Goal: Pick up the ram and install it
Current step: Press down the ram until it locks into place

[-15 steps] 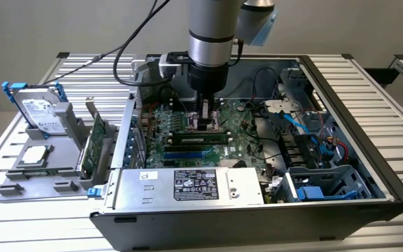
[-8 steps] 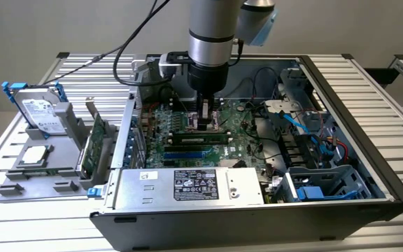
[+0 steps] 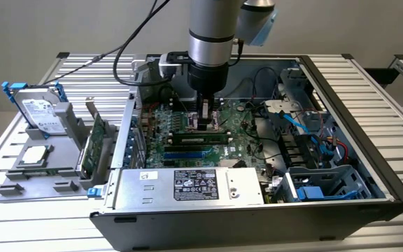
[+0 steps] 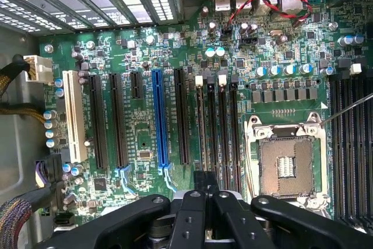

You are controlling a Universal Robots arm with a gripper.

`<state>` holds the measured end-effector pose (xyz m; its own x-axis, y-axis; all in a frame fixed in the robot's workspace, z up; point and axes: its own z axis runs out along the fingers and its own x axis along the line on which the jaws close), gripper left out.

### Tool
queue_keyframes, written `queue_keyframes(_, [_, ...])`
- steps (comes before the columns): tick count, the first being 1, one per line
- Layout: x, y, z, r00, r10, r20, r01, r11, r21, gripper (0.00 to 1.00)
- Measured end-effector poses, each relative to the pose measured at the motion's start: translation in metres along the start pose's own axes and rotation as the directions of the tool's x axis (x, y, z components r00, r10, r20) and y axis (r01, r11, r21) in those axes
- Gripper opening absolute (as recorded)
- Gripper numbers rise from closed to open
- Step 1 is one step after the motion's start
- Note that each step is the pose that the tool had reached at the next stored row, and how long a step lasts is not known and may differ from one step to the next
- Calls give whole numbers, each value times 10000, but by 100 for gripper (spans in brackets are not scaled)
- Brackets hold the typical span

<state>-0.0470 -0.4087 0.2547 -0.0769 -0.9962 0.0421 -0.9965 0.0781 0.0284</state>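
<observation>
Inside the open computer case (image 3: 341, 89), my gripper (image 3: 205, 125) had reached straight down to the motherboard (image 3: 240, 126). My 2 fingers were pressed fully together. They pinched nothing.

The ram (image 3: 201, 138), a thin green stick with black chips, lay along a dark slot on the board. It sat just in front of my fingertips, on the side nearer the exterior camera. I could not tell whether I touched it.

From my wrist, my gripper (image 4: 204, 193) hung low over long dark slots. A blue slot (image 4: 158, 115) ran to 1 side and the bare processor socket (image 4: 285, 164) sat to the other.

I judged several risks:
- If my fingers next closed beside the stick rather than on it, I would lift away empty.
- A grip near 1 end would let the stick tilt, and a tilted stick could jam in its slot.
- With so little room, my fingers could scrape the small upright parts crowded around the slots.
</observation>
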Motion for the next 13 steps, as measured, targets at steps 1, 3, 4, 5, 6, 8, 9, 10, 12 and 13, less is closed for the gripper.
queue_keyframes(1, [0,0,0,10000,0,0,0,10000,0,11])
queue_keyframes(3, [0,0,4,10000,0,0,0,10000,0,11])
queue_keyframes(4, [-1,-1,14,10000,0,-2,0,10000,0,11])
queue_keyframes(5, [-2,-1,29,10000,-2,-1,2,10000,0,11])
queue_keyframes(6, [-2,-1,41,10000,-11,-1,11,10000,0,11])
queue_keyframes(8, [-3,-2,66,10000,-58,-3,58,10000,6,11])
queue_keyframes(9, [-4,-2,79,10000,-82,-2,82,10000,11,11])
queue_keyframes(10, [-5,-3,92,9999,-114,-3,114,9999,18,11])
queue_keyframes(12, [-7,-3,110,9998,-200,-3,200,9998,38,11])
queue_keyframes(13, [-7,-4,116,9996,-270,-6,270,9996,45,11])
